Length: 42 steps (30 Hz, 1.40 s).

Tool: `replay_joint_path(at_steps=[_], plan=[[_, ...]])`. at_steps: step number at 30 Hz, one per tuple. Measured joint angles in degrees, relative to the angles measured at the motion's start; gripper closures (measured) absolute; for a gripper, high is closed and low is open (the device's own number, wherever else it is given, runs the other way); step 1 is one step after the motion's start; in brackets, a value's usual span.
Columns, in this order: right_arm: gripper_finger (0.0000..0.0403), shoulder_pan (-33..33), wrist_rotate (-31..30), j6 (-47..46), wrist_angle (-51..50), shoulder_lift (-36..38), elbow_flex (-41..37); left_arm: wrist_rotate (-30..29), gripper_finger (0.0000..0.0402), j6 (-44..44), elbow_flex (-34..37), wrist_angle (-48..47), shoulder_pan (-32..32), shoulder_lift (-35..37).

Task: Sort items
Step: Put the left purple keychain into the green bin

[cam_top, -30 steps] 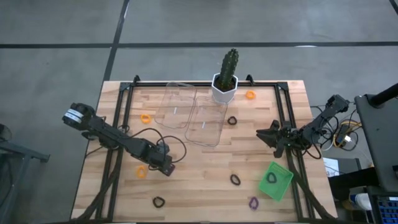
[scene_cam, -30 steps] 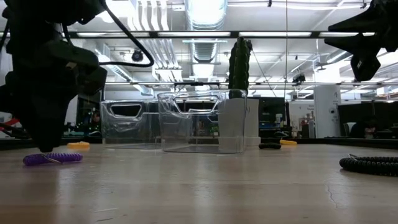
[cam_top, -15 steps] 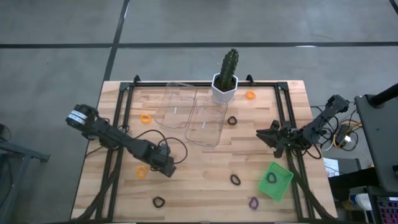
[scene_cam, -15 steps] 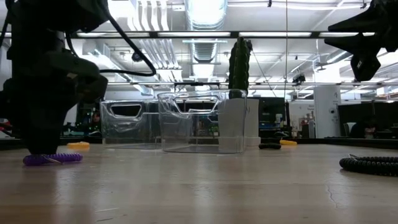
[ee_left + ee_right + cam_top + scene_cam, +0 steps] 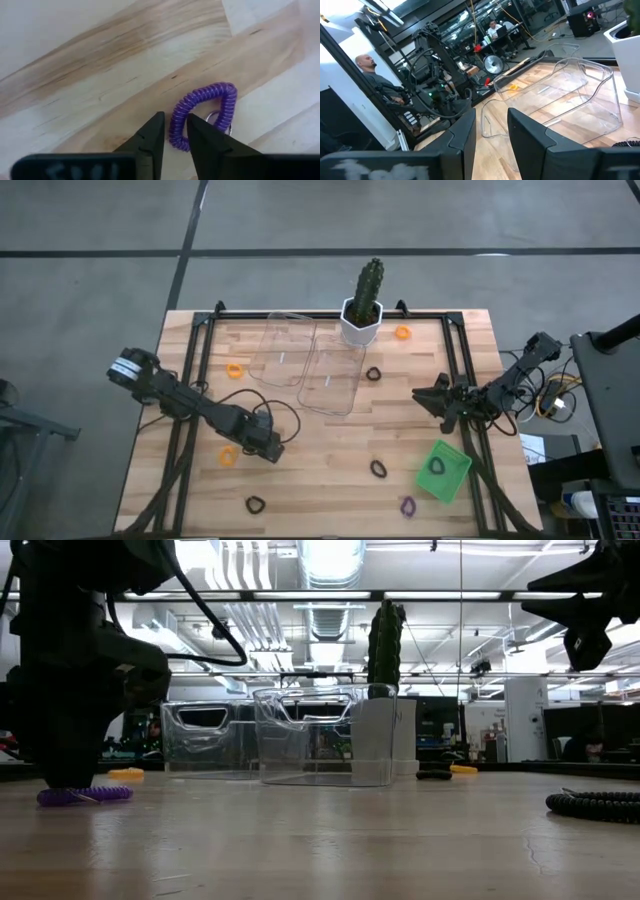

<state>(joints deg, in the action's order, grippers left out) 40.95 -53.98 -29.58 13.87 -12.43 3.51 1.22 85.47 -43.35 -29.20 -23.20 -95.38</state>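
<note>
A purple coil loop (image 5: pixel 205 112) lies flat on the wooden table (image 5: pixel 330 440). My left gripper (image 5: pixel 175 120) points straight down over it at the table's near left (image 5: pixel 268 448). Its fingers stand narrowly apart, one inside the loop and one outside, with the loop's side strand (image 5: pixel 176 131) between them. In the low view the fingertips (image 5: pixel 62 778) reach table level beside the loop (image 5: pixel 85 795). My right gripper (image 5: pixel 440 402) waits level above the table's right side, open and holding nothing (image 5: pixel 490 132). My left gripper comes from above with its fingers across the loop's side strand (image 5: pixel 176 131). One finger (image 5: pixel 196 131) stands inside the ring and one outside. The strand nearly fills the gap, but I cannot tell whether the fingers touch it. The loop lies flat on the table.
Two clear trays (image 5: pixel 283 348) (image 5: pixel 333 373) and a cactus in a white pot (image 5: pixel 362 315) stand at the far middle. A green tray (image 5: pixel 452 480) at the near right holds a black loop (image 5: pixel 437 466). Orange (image 5: pixel 229 455), black (image 5: pixel 378 469) and purple (image 5: pixel 407 505) loops lie scattered.
My left gripper has sunk straight down to the table over the purple loop, which has stayed in place.
</note>
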Motion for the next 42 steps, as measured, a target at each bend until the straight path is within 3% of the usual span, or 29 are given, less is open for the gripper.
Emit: replay_joint_path(at_steps=[9,21,28,33,42], plan=[[0.0296,-0.01,0.0,0.0,-0.04,0.0,0.0,-1.83,0.0392,3.19,-0.17,-1.61,-0.1,-0.41],[0.0296,0.01,0.0,-0.01,0.05,0.0,0.0,-2.57,0.04,-0.99,-4.09,-5.48,-0.2,4.96],[0.0296,0.01,0.29,-0.63,0.24,-0.02,0.01,-6.89,0.0401,-7.47,-9.27,-6.83,-0.33,10.28],[0.0296,-0.01,1.27,-0.63,0.68,0.0,0.0,-13.55,0.0401,-12.2,-13.8,-6.59,-0.31,13.17],[0.0293,0.02,3.02,-0.59,4.81,-1.01,1.49,-21.62,0.0401,-27.7,-24.67,-6.44,4.43,11.62]])
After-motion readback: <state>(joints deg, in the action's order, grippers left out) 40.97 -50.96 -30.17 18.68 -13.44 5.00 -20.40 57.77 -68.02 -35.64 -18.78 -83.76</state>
